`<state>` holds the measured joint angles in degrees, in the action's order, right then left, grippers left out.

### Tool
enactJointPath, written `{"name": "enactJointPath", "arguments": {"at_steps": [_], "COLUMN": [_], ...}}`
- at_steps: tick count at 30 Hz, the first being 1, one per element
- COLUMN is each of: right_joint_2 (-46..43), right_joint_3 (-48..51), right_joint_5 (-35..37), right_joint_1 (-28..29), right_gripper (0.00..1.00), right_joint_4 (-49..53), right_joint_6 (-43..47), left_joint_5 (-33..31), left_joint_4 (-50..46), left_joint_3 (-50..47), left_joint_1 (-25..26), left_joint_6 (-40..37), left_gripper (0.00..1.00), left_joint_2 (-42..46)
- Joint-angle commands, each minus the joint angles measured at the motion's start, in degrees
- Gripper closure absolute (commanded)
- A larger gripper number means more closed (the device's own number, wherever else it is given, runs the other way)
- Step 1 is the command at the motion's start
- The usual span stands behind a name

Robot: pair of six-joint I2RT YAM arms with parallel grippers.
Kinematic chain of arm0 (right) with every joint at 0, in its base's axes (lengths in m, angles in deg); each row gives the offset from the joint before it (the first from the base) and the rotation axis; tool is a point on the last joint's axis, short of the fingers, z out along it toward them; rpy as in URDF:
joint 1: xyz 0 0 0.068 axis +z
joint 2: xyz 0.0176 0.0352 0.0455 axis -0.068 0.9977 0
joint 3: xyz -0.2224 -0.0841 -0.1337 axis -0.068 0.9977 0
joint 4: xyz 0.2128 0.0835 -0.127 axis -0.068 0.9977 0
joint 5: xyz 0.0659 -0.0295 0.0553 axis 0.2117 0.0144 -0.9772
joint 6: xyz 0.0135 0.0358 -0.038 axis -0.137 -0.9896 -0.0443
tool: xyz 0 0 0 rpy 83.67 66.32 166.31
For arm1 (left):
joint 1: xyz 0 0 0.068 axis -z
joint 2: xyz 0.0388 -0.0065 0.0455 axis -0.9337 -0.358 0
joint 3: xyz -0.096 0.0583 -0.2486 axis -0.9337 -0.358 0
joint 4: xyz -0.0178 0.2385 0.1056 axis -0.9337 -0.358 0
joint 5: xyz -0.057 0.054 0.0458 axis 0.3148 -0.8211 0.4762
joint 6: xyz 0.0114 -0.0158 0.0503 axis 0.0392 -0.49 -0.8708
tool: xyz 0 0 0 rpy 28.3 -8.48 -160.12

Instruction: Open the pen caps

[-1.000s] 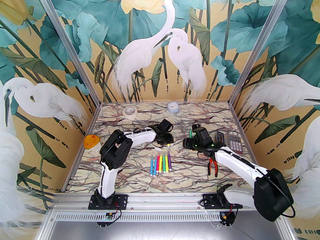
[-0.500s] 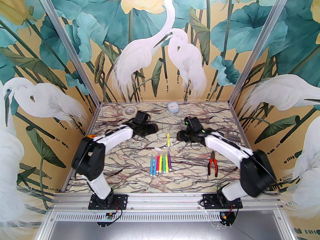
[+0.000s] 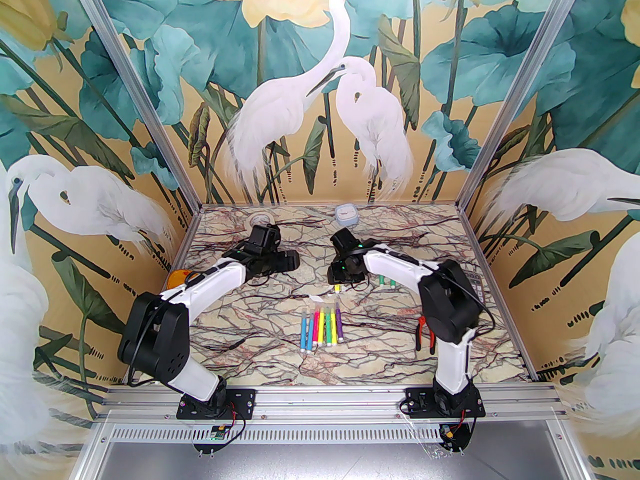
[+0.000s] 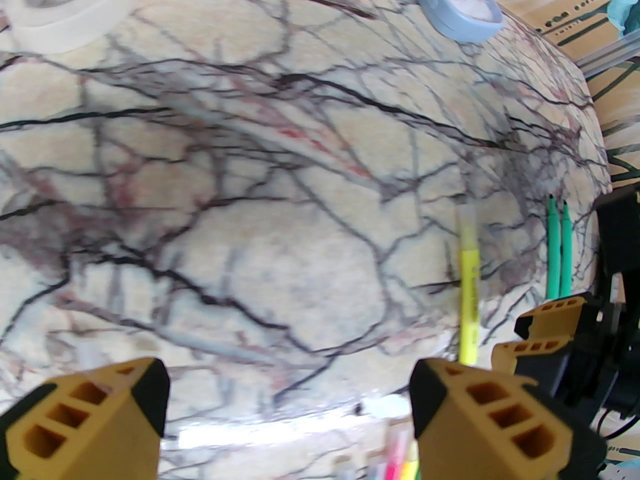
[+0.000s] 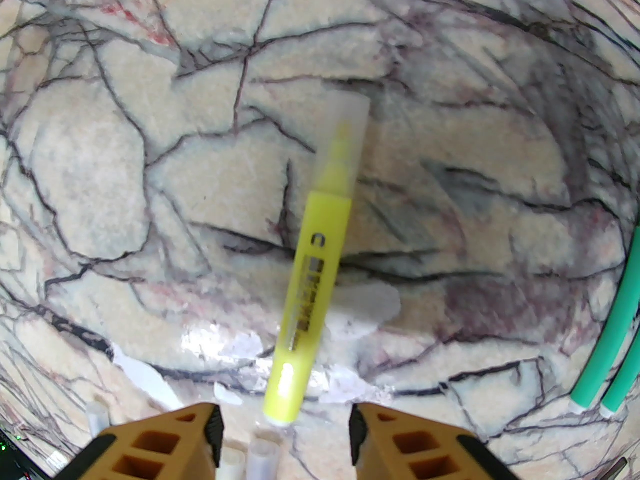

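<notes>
a yellow marker (image 5: pixel 312 268) lay on the marble table (image 3: pixel 250 358), its clear cap (image 5: pixel 345 133) still on the far end, just beyond the right gripper (image 5: pixel 285 418), whose fingers were parted and empty. the left gripper (image 4: pixel 287 393) hung with its fingers wide apart, also empty. two green pens (image 5: pixel 607 368) to the right looked uncapped. a row of markers (image 3: pixel 321 327) lay nearer, likely still to do.

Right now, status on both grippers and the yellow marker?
Left gripper open, empty. Right gripper open, flanking rear end of yellow marker, gaps both sides. Cap on. Green markers lie apart, not obstructing.
</notes>
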<state>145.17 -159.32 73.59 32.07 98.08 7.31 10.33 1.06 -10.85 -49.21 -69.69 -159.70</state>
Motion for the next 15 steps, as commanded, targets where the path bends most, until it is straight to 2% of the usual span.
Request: {"name": "enactJointPath", "arguments": {"at_steps": [1,15], "right_joint_2": [3.4,13.0], "right_joint_3": [-3.9,-13.2], "right_joint_5": [1.3,6.2], "right_joint_1": [0.4,1.8], "right_gripper": [0.56,0.66], "right_joint_4": [4.8,12.2], "right_joint_6": [0.2,-0.9], "left_joint_5": [-1.6,-0.8], "left_joint_4": [1.6,3.1], "left_joint_3": [-2.1,-5.9], "left_joint_1": [-0.8,-1.5], "left_joint_6": [-2.6,-5.3], "left_gripper": [0.14,0.14], "left_joint_2": [2.7,6.2]}}
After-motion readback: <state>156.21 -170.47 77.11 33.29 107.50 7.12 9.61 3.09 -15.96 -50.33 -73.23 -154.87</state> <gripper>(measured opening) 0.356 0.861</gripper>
